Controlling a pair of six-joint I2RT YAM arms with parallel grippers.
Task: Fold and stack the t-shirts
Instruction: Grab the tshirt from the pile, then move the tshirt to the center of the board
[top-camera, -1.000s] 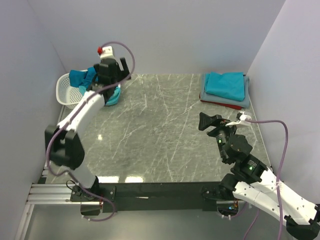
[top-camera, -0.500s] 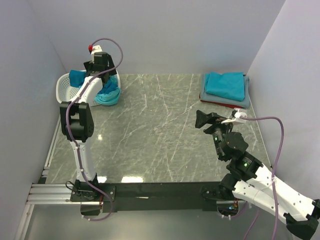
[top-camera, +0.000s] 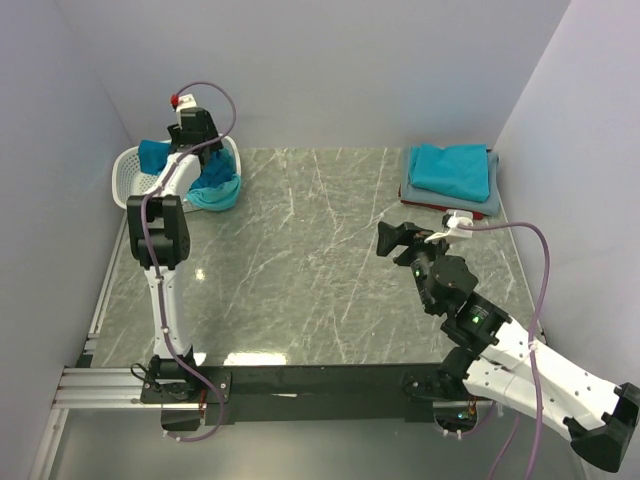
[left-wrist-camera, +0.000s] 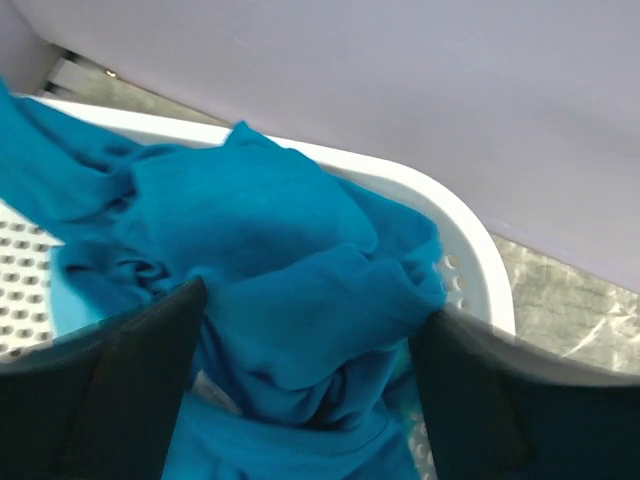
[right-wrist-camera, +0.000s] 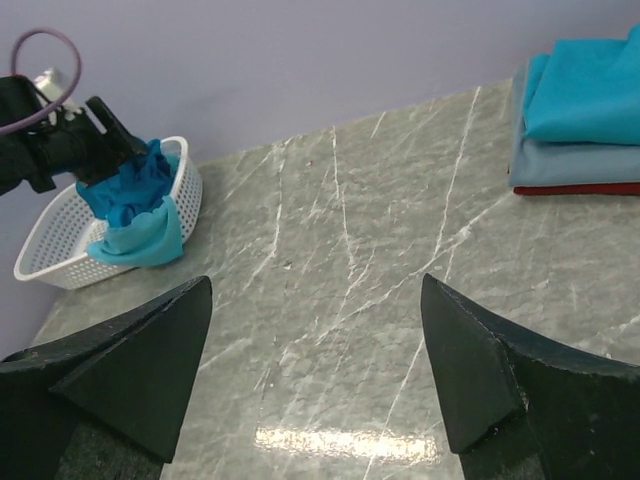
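- Since a second ago, the left arm has straightened from a bent reach into a tall stretch. The left gripper (top-camera: 190, 133) now sits deeper over the back of the basket (top-camera: 125, 182). The right gripper (top-camera: 393, 240) has drifted left, towards the middle of the table (top-camera: 300, 260).
- In the left wrist view, the left gripper's jaws stand wide apart, one finger (left-wrist-camera: 130, 390) on each side of a bunched teal t-shirt (left-wrist-camera: 280, 230). The cloth bulges up between them and fills the gap.
- That teal t-shirt lies crumpled inside the white lattice basket, heaped against its rim at the back left corner of the table.
- A lighter turquoise t-shirt (right-wrist-camera: 140, 240) hangs over the basket's near rim and down onto the marble.
- The right gripper hangs above bare marble with its jaws fully apart and nothing between them.
- A folded stack (top-camera: 452, 178) rests at the back right corner, well apart from both grippers. It has a teal folded t-shirt (right-wrist-camera: 585, 85) on top, a grey t-shirt (right-wrist-camera: 570, 162) under it and a red t-shirt (right-wrist-camera: 580, 188) showing as a thin edge at the bottom.
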